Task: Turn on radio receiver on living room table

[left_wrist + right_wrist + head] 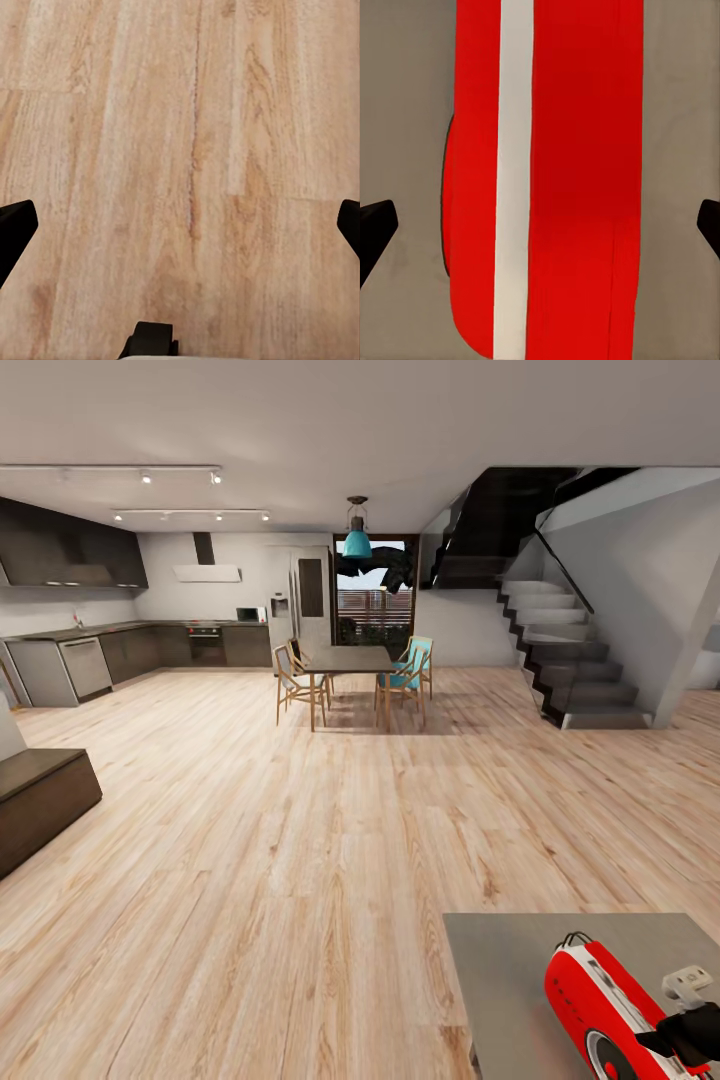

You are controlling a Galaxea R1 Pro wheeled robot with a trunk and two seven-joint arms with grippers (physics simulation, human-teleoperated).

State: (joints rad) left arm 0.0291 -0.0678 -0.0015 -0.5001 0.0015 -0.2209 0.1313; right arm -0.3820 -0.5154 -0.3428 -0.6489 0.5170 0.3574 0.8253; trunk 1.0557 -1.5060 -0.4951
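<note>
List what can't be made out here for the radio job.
- Radio receiver dial: head view, cut by the bottom edge and partly covered by the right arm.
- Radio's face and switch: right wrist view shows its red body and white band only.
- Table extent: cropped by frame edges.

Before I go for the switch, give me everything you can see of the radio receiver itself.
The radio receiver is red with rounded corners, a white band along its body, a round white-ringed dial on its face and a thin wire handle at its far end. It looks like glossy plastic. It stands on the grey table, about midway across. The right pincer hangs open over it, fingers either side, not touching.
</note>
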